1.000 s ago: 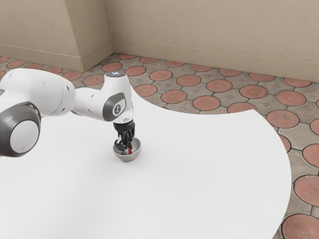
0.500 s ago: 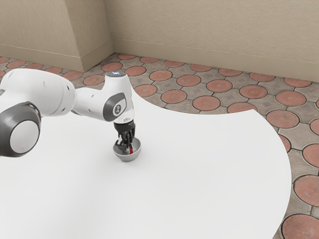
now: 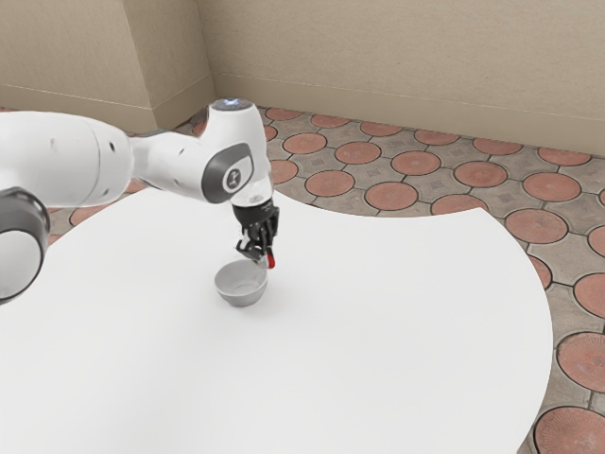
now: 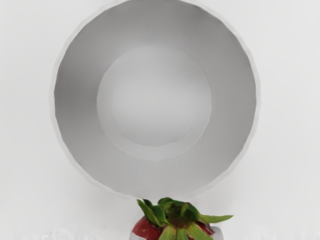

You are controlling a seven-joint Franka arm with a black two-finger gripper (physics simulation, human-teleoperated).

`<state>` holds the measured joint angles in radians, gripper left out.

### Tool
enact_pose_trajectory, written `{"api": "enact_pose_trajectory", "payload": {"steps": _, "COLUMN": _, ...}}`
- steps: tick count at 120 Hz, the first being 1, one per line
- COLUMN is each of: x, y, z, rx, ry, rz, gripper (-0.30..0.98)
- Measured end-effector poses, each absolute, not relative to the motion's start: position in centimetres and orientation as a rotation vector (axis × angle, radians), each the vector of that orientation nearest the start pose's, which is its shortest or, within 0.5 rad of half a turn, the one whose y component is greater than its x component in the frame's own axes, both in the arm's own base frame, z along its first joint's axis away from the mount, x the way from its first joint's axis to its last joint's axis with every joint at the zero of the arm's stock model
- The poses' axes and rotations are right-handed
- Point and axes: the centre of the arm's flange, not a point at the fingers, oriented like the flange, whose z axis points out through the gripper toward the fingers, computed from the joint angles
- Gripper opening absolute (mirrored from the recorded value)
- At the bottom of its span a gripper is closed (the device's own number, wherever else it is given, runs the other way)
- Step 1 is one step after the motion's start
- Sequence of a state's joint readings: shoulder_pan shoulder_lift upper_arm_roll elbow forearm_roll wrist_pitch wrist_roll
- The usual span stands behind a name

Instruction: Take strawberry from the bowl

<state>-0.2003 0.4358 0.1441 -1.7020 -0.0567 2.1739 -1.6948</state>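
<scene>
My black gripper [image 3: 265, 256] is raised over the rim of the grey bowl, toward the exterior view's right, shut on the red strawberry [image 3: 271, 260]. The bowl [image 3: 241, 286] stands upright on the table. In the wrist view the inside of the bowl [image 4: 154, 102] holds nothing, and the strawberry [image 4: 175, 227], with its green leaves, hangs just under the hand, beside the bowl's rim. Part of the fruit is hidden by the gripper.
The white table [image 3: 378, 331] has a curved edge, with patterned floor tiles [image 3: 397, 196] beyond it. A beige wall [image 3: 406, 66] stands behind.
My gripper has risen out of the bowl and shifted toward the exterior view's right. The strawberry has come up with it, while the bowl has stayed where it was.
</scene>
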Motion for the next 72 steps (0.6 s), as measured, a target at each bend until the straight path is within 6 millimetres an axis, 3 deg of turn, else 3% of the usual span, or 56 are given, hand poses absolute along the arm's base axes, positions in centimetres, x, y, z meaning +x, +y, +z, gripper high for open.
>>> {"api": "enact_pose_trajectory", "payload": {"steps": 26, "x": 67.7, "y": -12.6, "z": 35.0, "rx": 2.238, "ry": 2.159, "rz": 0.085, "gripper": -0.10}}
{"api": "enact_pose_trajectory", "payload": {"steps": 51, "x": 68.3, "y": -18.1, "z": 31.2, "rx": 2.341, "ry": 2.087, "rz": 0.058, "gripper": -0.10}}
{"api": "enact_pose_trajectory", "payload": {"steps": 72, "x": 69.0, "y": -19.7, "z": 28.5, "rx": 2.370, "ry": 2.071, "rz": 0.039, "gripper": -0.10}}
